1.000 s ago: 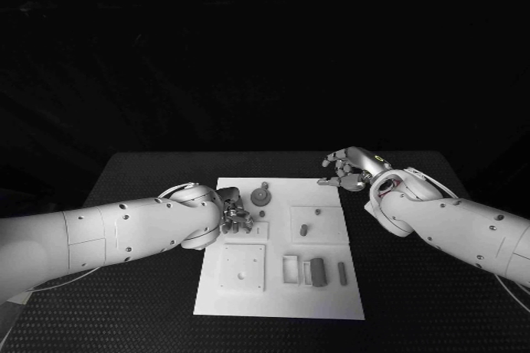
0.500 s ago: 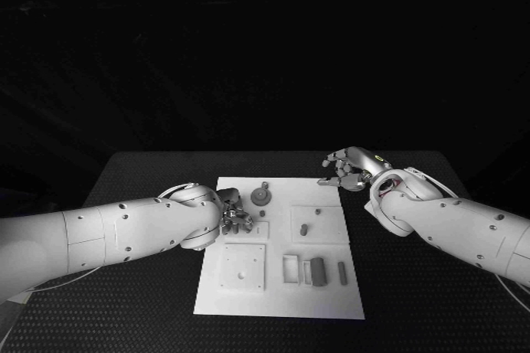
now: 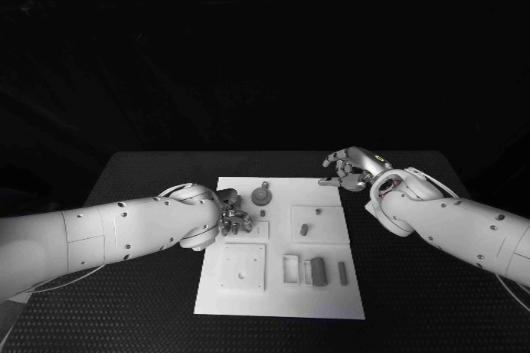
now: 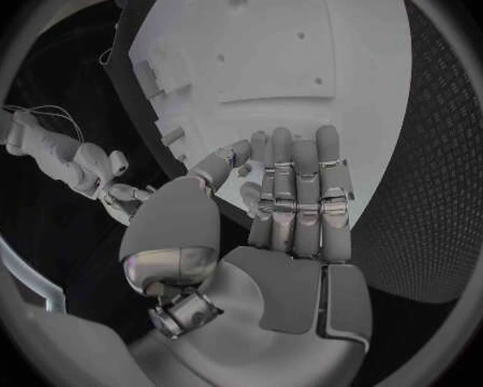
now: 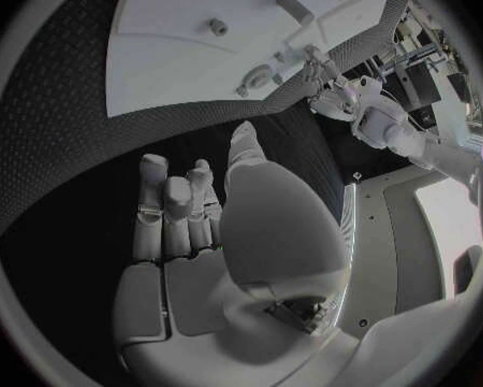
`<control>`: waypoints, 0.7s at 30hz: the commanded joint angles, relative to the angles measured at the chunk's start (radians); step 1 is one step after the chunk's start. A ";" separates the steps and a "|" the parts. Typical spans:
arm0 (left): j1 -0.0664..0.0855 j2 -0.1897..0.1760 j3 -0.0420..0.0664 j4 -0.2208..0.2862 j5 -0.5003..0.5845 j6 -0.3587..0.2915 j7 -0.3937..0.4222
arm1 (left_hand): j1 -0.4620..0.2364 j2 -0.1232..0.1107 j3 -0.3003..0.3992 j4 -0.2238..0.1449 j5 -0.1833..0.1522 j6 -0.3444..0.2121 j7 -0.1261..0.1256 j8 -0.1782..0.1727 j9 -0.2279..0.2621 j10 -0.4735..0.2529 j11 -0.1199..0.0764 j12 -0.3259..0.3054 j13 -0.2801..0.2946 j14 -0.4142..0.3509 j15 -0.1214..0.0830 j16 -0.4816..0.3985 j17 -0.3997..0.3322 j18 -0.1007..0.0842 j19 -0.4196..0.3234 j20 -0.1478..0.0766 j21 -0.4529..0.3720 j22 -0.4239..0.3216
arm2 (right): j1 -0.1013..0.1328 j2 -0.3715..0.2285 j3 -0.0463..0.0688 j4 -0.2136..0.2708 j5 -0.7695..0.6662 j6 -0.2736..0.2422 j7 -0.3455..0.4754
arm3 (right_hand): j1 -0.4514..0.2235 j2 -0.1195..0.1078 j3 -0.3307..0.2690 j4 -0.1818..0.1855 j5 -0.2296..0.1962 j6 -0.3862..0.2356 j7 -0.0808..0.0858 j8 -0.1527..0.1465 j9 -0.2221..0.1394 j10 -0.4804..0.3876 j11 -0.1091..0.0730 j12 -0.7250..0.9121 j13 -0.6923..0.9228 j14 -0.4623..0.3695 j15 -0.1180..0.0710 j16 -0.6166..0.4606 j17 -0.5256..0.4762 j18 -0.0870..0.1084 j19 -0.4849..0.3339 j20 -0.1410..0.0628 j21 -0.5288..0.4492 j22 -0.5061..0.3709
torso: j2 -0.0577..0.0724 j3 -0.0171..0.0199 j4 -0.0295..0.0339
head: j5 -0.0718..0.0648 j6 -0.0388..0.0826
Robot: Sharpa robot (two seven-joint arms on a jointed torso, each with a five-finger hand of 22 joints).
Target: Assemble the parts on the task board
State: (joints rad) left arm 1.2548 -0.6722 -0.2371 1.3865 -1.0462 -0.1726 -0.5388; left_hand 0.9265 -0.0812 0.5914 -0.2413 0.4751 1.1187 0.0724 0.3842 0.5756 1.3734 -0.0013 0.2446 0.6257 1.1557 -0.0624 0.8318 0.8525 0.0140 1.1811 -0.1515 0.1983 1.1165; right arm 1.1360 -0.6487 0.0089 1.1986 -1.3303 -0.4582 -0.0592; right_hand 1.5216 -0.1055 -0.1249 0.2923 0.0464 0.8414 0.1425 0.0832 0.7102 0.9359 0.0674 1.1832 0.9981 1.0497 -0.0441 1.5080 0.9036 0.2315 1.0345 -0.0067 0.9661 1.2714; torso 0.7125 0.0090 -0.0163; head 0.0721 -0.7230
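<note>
White task board mid black table, grey parts lying on it, left robot hand over board's left side, grasp unclear, right robot hand off board's far right corner, fingers apart, holding nothing

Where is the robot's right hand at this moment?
In the head view, the right hand is over the black table, just off the far right corner of the white board.
</note>
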 commanded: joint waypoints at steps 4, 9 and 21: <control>-0.004 -0.002 -0.002 -0.007 0.044 0.020 -0.013 | 0.030 0.039 -0.001 -0.008 0.005 0.019 -0.019 0.005 0.002 -0.002 -0.008 0.006 0.001 -0.010 0.000 0.008 -0.002 -0.014 0.002 -0.008 -0.006 0.003 | 0.000 0.001 0.000 0.000 0.001 0.014 -0.001 | -0.011 0.003 0.006 0.001 0.000 -0.031 0.036 -0.001 0.001 -0.006 -0.002 0.003 -0.002 -0.007 0.002 -0.005 -0.002 0.028 0.002 -0.007 -0.005 -0.001 | 0.000 -0.0003 0.0000 | 0.001 -0.001; -0.004 -0.002 -0.002 -0.009 0.051 0.023 -0.014 | 0.029 0.045 -0.003 -0.012 0.004 0.021 -0.020 0.006 0.003 -0.002 -0.008 0.008 0.002 -0.010 0.000 0.011 -0.004 -0.014 0.002 -0.008 -0.006 0.005 | 0.000 0.001 0.000 -0.001 0.001 0.015 -0.001 | -0.011 0.002 0.007 0.001 0.000 -0.031 0.036 -0.001 0.001 -0.007 -0.001 0.004 -0.002 -0.007 0.002 -0.005 -0.002 0.028 0.002 -0.006 -0.005 -0.001 | 0.000 -0.0001 -0.0003 | 0.001 -0.001; -0.004 -0.004 -0.002 -0.017 0.066 0.037 -0.013 | 0.030 0.052 -0.004 -0.022 0.006 0.024 -0.022 0.010 0.006 0.000 -0.010 0.012 0.003 -0.010 -0.001 0.016 -0.006 -0.014 0.005 -0.009 -0.007 0.009 | 0.000 0.002 0.000 -0.003 0.001 0.017 -0.002 | -0.012 0.002 0.008 0.001 0.000 -0.031 0.036 -0.001 0.002 -0.007 -0.001 0.004 -0.002 -0.007 0.002 -0.005 -0.002 0.028 0.002 -0.006 -0.005 -0.001 | 0.000 -0.0001 -0.0001 | -0.001 -0.003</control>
State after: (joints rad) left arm 1.2548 -0.6744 -0.2364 1.3736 -0.9903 -0.1624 -0.5385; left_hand 0.9189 -0.0735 0.5886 -0.2576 0.4771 1.1184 0.0718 0.3883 0.5769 1.3754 -0.0029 0.2506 0.6276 1.1528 -0.0653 0.8435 0.8479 0.0141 1.1850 -0.1553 0.1983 1.1247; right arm 1.1359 -0.6474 0.0089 1.1959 -1.3301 -0.4532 -0.0614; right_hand 1.5216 -0.1055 -0.1222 0.2951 0.0464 0.8410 0.1423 0.0832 0.7110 0.9359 0.0674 1.1832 0.9973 1.0497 -0.0441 1.5080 0.9027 0.2315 1.0341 -0.0063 0.9661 1.2715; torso 0.7125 0.0089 -0.0163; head 0.0719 -0.7252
